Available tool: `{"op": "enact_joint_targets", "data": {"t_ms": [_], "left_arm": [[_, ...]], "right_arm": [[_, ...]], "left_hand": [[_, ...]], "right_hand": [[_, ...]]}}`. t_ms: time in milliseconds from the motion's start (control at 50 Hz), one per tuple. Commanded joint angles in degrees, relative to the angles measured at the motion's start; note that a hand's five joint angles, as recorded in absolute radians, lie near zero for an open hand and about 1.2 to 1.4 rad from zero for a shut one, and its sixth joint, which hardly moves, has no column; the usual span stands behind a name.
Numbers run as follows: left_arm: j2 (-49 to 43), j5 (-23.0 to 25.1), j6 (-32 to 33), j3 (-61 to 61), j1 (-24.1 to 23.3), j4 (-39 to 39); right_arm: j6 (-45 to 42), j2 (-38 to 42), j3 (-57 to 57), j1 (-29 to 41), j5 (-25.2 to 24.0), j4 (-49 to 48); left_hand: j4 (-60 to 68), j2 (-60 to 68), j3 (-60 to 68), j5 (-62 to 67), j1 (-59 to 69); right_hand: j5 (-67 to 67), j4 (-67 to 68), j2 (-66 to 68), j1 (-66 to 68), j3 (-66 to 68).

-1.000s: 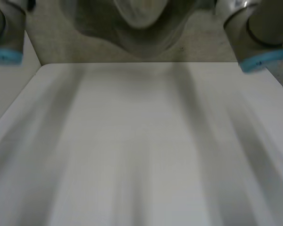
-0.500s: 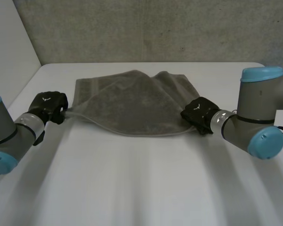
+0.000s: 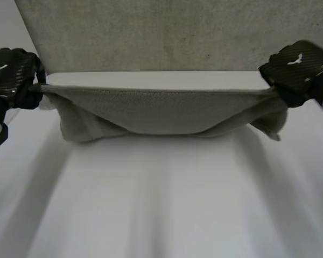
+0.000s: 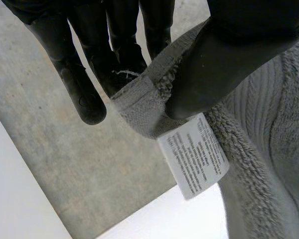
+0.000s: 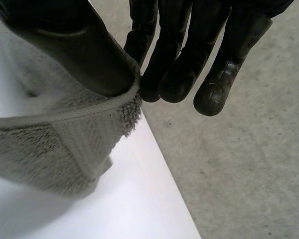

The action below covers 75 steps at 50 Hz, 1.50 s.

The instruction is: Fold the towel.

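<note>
Left hand (image 3: 11, 80): closed on one corner of the grey terry-cloth towel (image 3: 167, 110). The thumb (image 4: 224, 59) pins the hem against the fingers (image 4: 124, 45). A white care label (image 4: 193, 157) hangs from the hem just beside the thumb.

Right hand (image 3: 299, 70): closed on the opposite corner of the same edge. The hem is pinched between thumb and fingers in the same way.

Towel: raised, with its upper edge drawn taut between the two hands, which are well apart. The body sags below that edge and is bunched towards each end. Whether the lowest fold touches the table cannot be determined.

Assessment: holding two corners of one edge apart lets the cloth hang open and square. That suits laying it flat or carrying the edge over for the first fold. No fold is made yet.

Surface: smooth white table (image 3: 161, 204), bare in front of the towel. A grey speckled wall (image 3: 151, 32) stands behind its far edge.
</note>
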Motion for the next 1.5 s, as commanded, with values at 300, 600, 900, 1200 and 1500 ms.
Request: {"op": "enact_joint_targets", "data": {"t_ms": [300,600,900,1200,1500], "left_arm": [[-26.4,4.0,-0.5,8.7,1.2,1.7],[-38.7,1.8,-0.4,24.0,0.7,-0.6],[-41.0,0.7,-0.3,28.4,0.5,-7.3],[-35.1,0.9,-0.2,24.6,3.0,-9.1],[-39.5,0.8,-0.2,22.5,2.3,-8.2]], "right_arm": [[-5.7,28.4,-16.2,1.7,1.7,0.1],[-7.0,42.7,-29.4,4.3,4.2,-12.3],[-15.9,47.3,-30.5,3.8,2.5,-17.2],[-15.7,42.5,-29.7,-0.2,-2.4,-10.4],[-15.5,49.5,-29.4,0.0,-5.9,-10.7]], "left_hand": [[1.9,3.4,2.7,4.9,8.0],[1.9,3.4,2.7,4.9,8.0],[1.9,3.4,2.7,4.9,8.0],[1.9,3.4,2.7,4.9,8.0],[1.9,3.4,2.7,4.9,8.0]], "right_hand": [[3.4,3.1,3.1,4.6,2.9],[3.4,3.1,3.1,4.6,2.9],[3.4,3.1,3.1,4.6,2.9],[3.4,3.1,3.1,4.6,2.9],[1.0,0.7,0.7,2.1,0.5]]}}
